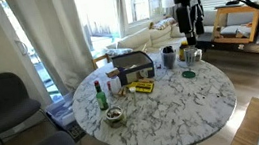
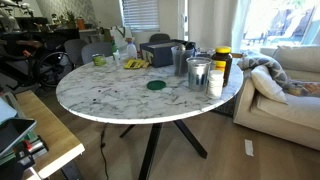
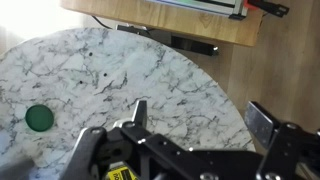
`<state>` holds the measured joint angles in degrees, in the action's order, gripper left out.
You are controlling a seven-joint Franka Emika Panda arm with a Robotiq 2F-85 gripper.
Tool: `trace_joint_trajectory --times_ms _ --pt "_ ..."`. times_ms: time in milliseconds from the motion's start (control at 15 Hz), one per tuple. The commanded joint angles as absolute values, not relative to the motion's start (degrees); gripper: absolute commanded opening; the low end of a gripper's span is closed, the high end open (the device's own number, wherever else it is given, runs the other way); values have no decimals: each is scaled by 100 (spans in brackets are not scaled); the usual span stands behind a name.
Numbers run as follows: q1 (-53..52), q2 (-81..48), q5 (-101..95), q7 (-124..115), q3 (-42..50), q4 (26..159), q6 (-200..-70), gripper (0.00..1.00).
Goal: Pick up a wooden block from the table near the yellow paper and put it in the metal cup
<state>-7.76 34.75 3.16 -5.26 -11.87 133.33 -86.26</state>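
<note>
Gripper (image 1: 191, 32) hangs well above the table (image 1: 174, 107), near the rim, fingers pointing down. Wrist view: jaws spread wide, gripper (image 3: 198, 108) empty; only bare grey-veined marble shows between the two fingers (image 3: 141, 108), and beyond the fingertips come the table's curved rim and wooden floor. A flat round dish (image 3: 38, 118), green-looking, lies on the marble far out to the side of the jaws, past the finger at the picture's left, well apart from it. The metal cup (image 2: 198, 72) stands upright on the table among other containers; in an exterior view this group sits below the jaws, not touching them. The yellow paper (image 1: 143, 86) lies flat on the marble, lower than the jaws and well off to one side, toward the table's middle. Dark marks show on it. The wooden block looks small in an exterior view, on the marble beside the yellow paper.
</note>
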Motion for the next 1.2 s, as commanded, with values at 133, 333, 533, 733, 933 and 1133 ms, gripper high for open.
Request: trace_joint_trajectory --times_ms 133,333,533,733,933,1133 --pt "-862 3492 347 -122 -927 13406 -8625 100" --pt "-767 3502 -14 392 -707 13488 -8228 100" --pt "-710 3608 -56 659 -401 13578 -8002 100" --pt "-706 3488 -55 578 -425 13489 -8096 100" --pt "-705 3492 -55 590 -413 13495 -8093 100" --pt "-634 3591 -426 677 -380 13726 -8923 100"
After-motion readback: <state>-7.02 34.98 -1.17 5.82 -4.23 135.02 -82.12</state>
